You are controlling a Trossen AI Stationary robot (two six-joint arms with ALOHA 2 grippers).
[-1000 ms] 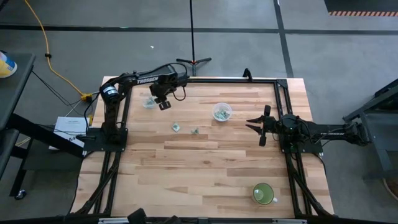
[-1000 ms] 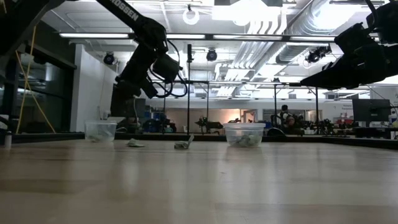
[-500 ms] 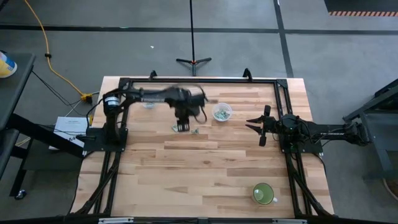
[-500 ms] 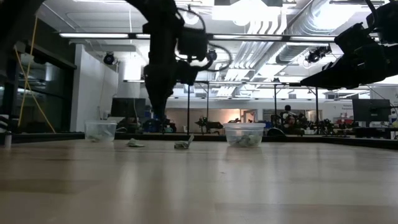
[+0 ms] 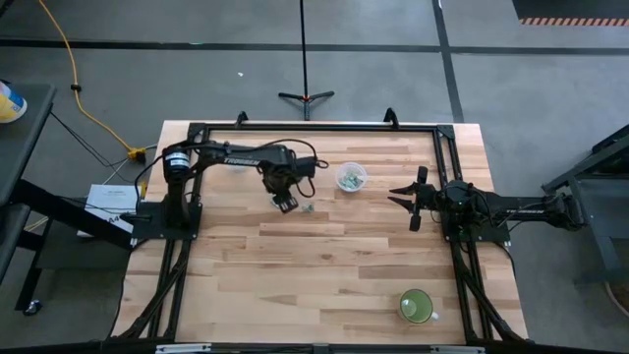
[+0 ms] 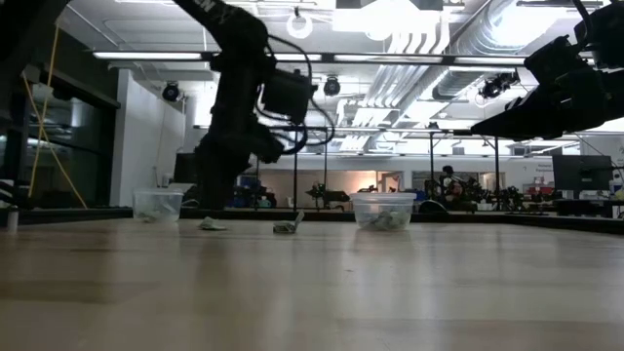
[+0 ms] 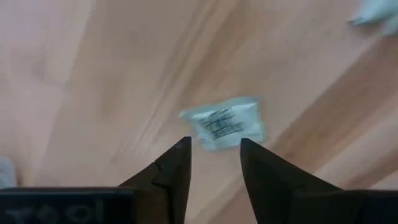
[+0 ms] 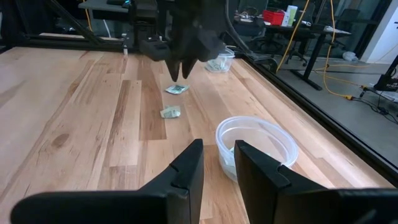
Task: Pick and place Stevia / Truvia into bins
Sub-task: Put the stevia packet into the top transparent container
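Even, bright overhead light on the table (image 5: 324,265), with soft, faint shadows. Low view: ceiling lamps glare, silhouetting both arms. Left wrist view: motion-blurred packet (image 7: 227,122).

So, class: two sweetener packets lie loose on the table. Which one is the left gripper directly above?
The packet farther from the near cup. The left gripper, fingers open, hangs right above it; the other packet lies off to the side.

Hidden or unclear for you: print on the packet (image 7: 227,123) blurred; a second packet (image 7: 375,10) cut by the left wrist view's edge; far cup (image 8: 220,63) partly behind the left gripper (image 8: 178,70); near cup (image 5: 351,177) contents too small to count from above
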